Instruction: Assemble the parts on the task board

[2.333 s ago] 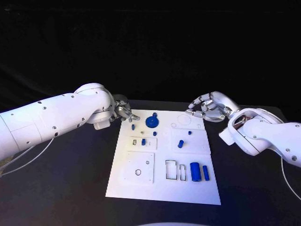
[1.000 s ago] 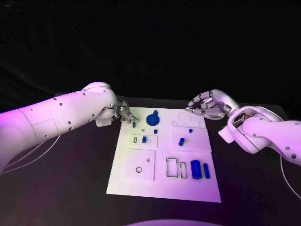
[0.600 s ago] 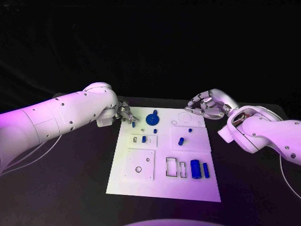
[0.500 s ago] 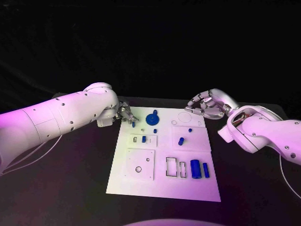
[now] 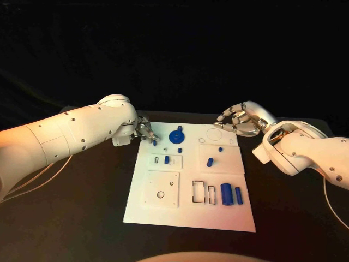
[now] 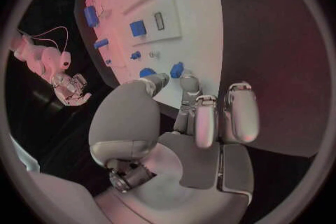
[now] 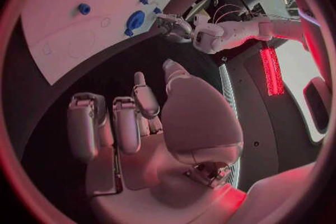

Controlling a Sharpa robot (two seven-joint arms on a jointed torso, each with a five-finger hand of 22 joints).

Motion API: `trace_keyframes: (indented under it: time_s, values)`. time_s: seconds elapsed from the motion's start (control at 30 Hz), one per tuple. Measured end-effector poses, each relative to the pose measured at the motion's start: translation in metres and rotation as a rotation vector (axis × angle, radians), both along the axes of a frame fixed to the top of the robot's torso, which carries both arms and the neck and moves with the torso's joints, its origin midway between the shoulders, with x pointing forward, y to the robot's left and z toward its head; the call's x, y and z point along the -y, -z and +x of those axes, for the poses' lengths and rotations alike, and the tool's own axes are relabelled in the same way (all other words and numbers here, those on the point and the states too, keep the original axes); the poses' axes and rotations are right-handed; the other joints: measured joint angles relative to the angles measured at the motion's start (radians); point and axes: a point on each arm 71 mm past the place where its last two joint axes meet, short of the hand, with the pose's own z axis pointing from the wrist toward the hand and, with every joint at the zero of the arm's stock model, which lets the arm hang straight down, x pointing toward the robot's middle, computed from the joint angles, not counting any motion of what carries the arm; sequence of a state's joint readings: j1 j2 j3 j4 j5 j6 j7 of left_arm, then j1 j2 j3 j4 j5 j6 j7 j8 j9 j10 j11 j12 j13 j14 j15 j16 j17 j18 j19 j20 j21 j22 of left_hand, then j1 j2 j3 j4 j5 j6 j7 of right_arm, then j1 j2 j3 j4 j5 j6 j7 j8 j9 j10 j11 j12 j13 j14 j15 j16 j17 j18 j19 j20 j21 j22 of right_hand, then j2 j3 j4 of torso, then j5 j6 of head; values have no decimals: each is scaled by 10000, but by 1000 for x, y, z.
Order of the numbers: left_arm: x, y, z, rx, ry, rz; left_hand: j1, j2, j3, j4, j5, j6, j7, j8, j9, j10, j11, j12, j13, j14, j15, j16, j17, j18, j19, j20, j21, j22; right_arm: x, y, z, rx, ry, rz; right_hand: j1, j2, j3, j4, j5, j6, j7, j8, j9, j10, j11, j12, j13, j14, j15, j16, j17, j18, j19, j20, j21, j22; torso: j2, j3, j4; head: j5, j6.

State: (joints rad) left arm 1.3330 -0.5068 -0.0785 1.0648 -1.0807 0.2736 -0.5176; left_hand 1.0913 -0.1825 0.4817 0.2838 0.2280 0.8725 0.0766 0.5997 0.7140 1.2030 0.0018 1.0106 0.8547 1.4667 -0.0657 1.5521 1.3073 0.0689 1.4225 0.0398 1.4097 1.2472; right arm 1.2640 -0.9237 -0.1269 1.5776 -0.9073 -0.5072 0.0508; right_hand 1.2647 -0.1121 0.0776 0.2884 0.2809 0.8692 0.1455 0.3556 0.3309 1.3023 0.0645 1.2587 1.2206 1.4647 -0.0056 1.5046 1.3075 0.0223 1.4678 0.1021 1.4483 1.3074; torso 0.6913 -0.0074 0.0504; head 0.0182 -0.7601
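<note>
On the black worktop (image 5: 80,218), the flat white task board (image 5: 190,213) carries small blue parts (image 5: 226,194) at frame centre, the left hand (image 5: 145,131) reaching for a small blue peg (image 5: 154,142) at its upper-left corner, the right hand (image 5: 238,121) curled empty beside its upper right.

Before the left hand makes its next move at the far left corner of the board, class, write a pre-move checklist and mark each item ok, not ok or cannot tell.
1. Left hand is at the far left corner of the task board: ok.
2. Its fingers are at the small blue peg near the board's edge: ok.
3. Peg firmly held between those fingers: not ok; they have not yet closed on it.
4. Right hand holds nothing and hovers off the board's far right corner: ok.
5. Large blue round part stands apart from the left hand: ok.
6. The two blue cylinders lie near the board's near right, away from both hands: ok.
</note>
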Motion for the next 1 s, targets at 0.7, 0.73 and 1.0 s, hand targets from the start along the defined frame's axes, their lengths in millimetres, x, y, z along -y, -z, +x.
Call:
trace_keyframes:
  time_s: [0.7, 0.73, 1.0]
  values:
    - [-1, 1, 2, -117, -78, -146, 1618, 307, 1121, -899, -2, -6, -69, -77, -86, 72, -69, 34, -76, 0, 0, 0, 0, 0, -2, -3, 0, 55, -1, 0, 0, -3, -10, 1, -3, 3, -17, 17, 0, 0, 0, 40, 0, 0, 0, 0, 0, 0, 0, 0, -1, 0, 0, 0, 0, 7, -9, 1, 3, 35, -50]
    - [-1, 1, 2, -129, -85, -167, 1772, 280, 1225, -900, 3, -28, -47, -79, -85, 73, -67, 9, -113, 0, 0, 0, 0, 0, -3, -3, 0, 56, -1, 0, 0, -2, -11, 1, -40, 40, -29, 29, 0, 0, 0, 40, 0, 0, 0, 0, 1, 0, 0, 0, -1, -1, 0, 0, 0, 7, -10, 1, 3, 39, -50]
    - [-4, 3, 1, -234, -156, -321, 2014, 198, 1549, -578, 76, -93, 18, 103, -82, 106, -32, -30, -147, 0, 0, 0, 0, 0, -3, -3, 41, 91, -1, 0, 0, 1, -11, 2, -41, 41, -28, 29, 0, 0, 0, 40, 0, 0, 0, 0, 1, 0, 0, 0, -1, 0, 0, 0, 0, 6, -13, 2, 4, 71, -53]
